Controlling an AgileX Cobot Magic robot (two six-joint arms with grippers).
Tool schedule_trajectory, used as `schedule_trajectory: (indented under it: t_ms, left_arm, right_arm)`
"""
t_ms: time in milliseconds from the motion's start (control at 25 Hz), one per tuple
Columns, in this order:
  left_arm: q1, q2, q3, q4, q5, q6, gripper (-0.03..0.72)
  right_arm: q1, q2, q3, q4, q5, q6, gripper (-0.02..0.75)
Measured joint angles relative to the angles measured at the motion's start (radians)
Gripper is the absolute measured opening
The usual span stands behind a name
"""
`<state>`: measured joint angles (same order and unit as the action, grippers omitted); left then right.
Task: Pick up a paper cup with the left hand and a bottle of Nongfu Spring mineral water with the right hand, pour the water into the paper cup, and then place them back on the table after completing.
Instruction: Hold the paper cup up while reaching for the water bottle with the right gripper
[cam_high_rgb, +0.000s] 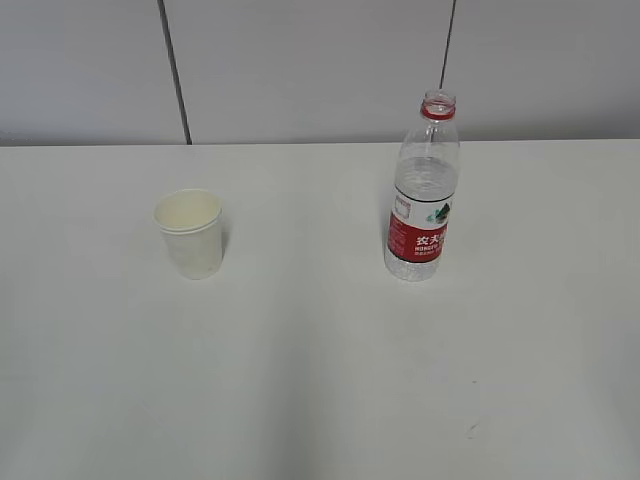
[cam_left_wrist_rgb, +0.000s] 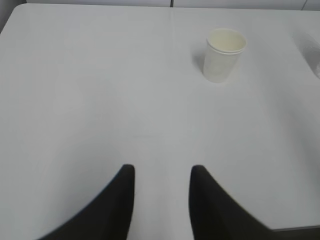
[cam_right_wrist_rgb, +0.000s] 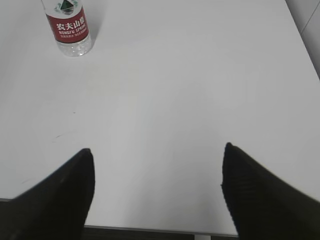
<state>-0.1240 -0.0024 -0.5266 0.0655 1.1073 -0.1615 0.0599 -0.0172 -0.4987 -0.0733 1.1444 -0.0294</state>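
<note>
Standing upright on the white table (cam_high_rgb: 320, 380) in the exterior view, the paper cup (cam_high_rgb: 190, 233) sits left and the uncapped Nongfu Spring bottle (cam_high_rgb: 423, 190) right, well apart, water (cam_high_rgb: 425, 180) showing clear above its red label; no arm in shot. Over to the left wrist view: the left gripper (cam_left_wrist_rgb: 161, 175) hangs above bare tabletop, jaws partly apart and empty, cup far ahead to the right. Right wrist view: the right gripper (cam_right_wrist_rgb: 157, 155) is spread wide, holding nothing, bottle off at upper left.
</note>
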Motion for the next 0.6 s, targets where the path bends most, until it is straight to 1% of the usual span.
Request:
schedule_trajectory:
  t_ms: [600]
  left_arm:
    - [0.000, 0.000, 0.000, 0.000, 0.000, 0.000, 0.238]
  right_arm:
    - [0.000, 0.000, 0.000, 0.000, 0.000, 0.000, 0.586]
